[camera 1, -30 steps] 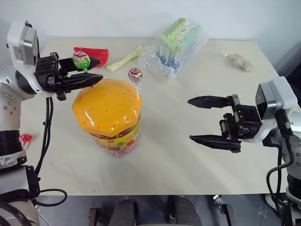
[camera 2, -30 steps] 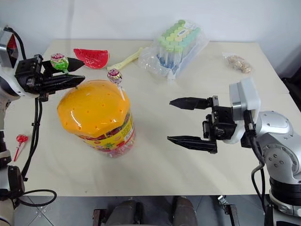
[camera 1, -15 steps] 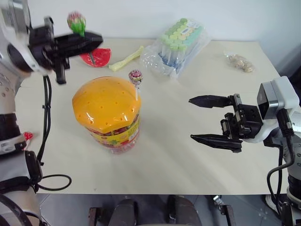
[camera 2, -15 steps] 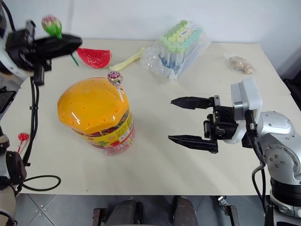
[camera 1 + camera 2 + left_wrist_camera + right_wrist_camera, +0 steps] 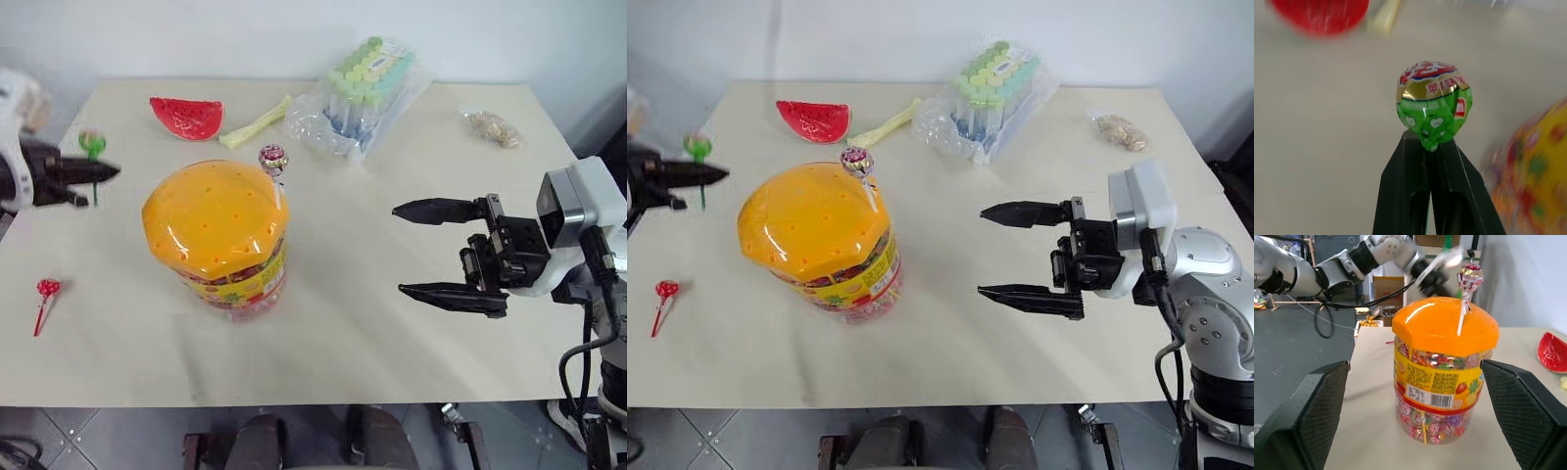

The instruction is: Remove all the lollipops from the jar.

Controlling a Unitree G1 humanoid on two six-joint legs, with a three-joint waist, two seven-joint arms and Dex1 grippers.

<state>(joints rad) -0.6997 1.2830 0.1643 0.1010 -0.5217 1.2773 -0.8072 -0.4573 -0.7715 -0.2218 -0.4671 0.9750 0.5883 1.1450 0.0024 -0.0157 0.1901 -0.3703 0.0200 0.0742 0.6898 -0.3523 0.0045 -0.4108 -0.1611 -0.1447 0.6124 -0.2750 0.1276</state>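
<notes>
One lollipop, the green lollipop (image 5: 1434, 113), is clamped by its stick in the left claw (image 5: 98, 172) over the table's (image 5: 392, 294) left edge. Lower it beside the red lollipop (image 5: 46, 289) before releasing. Right claw (image 5: 446, 250) stands spread, facing the jar (image 5: 220, 235), where the pink lollipop (image 5: 271, 157) remains.

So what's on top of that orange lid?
One pink-purple lollipop stands with its white stick in the lid of the jar. Many wrapped sweets show through the clear wall; the stick's lower end is hidden.
</notes>
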